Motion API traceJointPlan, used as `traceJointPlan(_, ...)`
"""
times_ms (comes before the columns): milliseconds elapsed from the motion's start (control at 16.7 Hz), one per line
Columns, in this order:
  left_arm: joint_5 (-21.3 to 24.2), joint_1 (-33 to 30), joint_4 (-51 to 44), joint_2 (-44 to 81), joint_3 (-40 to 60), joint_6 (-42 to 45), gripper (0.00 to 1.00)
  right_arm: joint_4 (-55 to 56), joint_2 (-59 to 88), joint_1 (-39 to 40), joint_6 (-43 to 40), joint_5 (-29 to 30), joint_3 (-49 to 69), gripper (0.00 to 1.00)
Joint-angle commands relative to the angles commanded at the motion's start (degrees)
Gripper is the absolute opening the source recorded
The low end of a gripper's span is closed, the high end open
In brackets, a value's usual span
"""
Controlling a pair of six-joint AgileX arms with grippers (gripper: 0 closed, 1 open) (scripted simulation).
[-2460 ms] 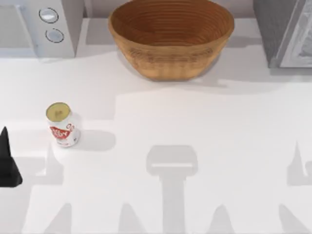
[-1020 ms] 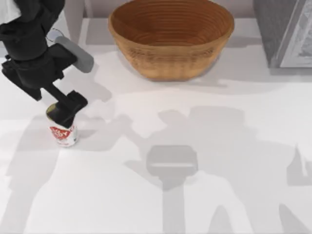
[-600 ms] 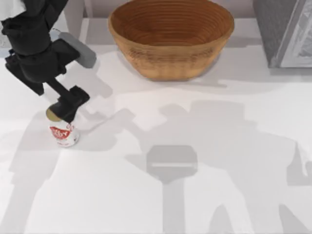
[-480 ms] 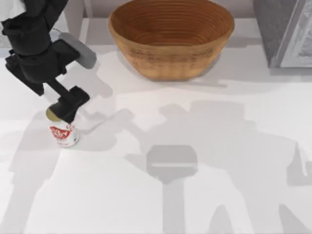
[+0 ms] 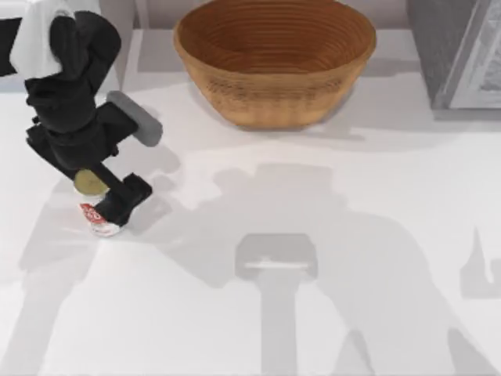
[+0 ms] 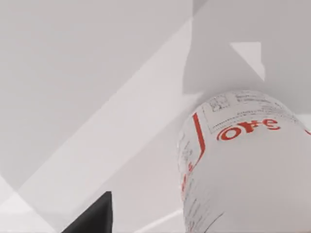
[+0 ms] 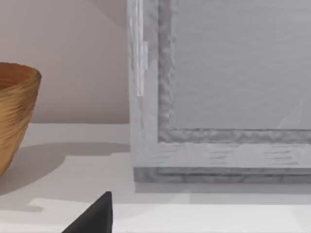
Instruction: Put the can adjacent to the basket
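The can (image 5: 97, 224) stands upright on the white table at the left, its gold top (image 5: 89, 185) partly covered by my left arm. My left gripper (image 5: 108, 207) is down at the can and open, one black finger (image 5: 124, 196) lying against the can's right side. In the left wrist view the can (image 6: 243, 165) is very close beside a dark fingertip (image 6: 95, 218). The basket (image 5: 274, 98) sits at the back centre, well apart from the can. My right gripper is parked and open, its fingertip (image 7: 95, 216) facing the back right of the table, with the basket (image 7: 14, 111) to one side.
A grey framed box (image 5: 462, 55) stands at the back right corner, also seen as the box (image 7: 218, 97) in the right wrist view. A white appliance (image 5: 119, 23) stands at the back left behind my left arm. Bare table stretches between can and basket.
My left arm came in from the left edge and has dropped lower over the can, its fingers now down beside the label. The can and the basket have not moved.
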Motion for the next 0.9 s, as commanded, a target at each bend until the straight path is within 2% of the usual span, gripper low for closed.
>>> traceJointPlan(180,0.0,0.0,0.1,0.0,-0.1,0.0,1.0,0.0,0.0,0.0,0.0,0.0,0.0,1.0)
traceJointPlan(900,0.0,0.0,0.1,0.0,-0.1,0.0,0.1,0.0,0.0,0.0,0.0,0.0,0.0,1.0)
